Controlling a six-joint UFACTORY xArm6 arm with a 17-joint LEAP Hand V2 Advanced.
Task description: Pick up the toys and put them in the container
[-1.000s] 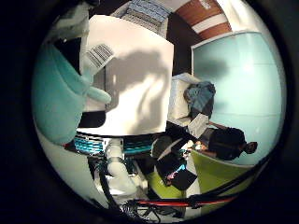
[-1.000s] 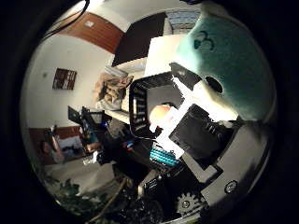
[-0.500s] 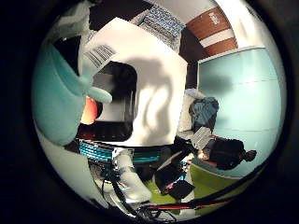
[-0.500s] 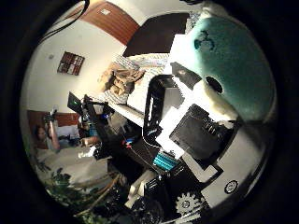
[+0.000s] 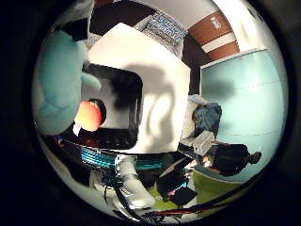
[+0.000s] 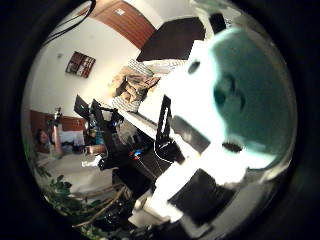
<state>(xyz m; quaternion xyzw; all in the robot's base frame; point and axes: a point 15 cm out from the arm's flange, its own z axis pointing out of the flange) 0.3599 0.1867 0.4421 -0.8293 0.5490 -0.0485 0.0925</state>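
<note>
A teal plush toy (image 6: 235,95) with a stitched face fills much of the right thumb side palm view, close against the palm. My hand (image 6: 195,190) is shut on it, with white and black finger parts beside it. In the right little finger side palm view the toy's teal body (image 5: 56,80) hangs over a black container (image 5: 118,94) that stands on a white table (image 5: 169,80). An orange toy (image 5: 89,115) lies inside the container, beside the plush. The container's black rim (image 6: 163,125) also shows in the thumb side view.
The white table's edge drops off beyond the container. A teal crate (image 5: 99,153) sits under the table. A heap of cloth (image 6: 130,85) lies on furniture farther off, and a teal wall (image 5: 246,89) stands behind.
The camera has moved over the table, so the container's opening and the orange toy now show fully. The teal plush fills more of the thumb side view.
</note>
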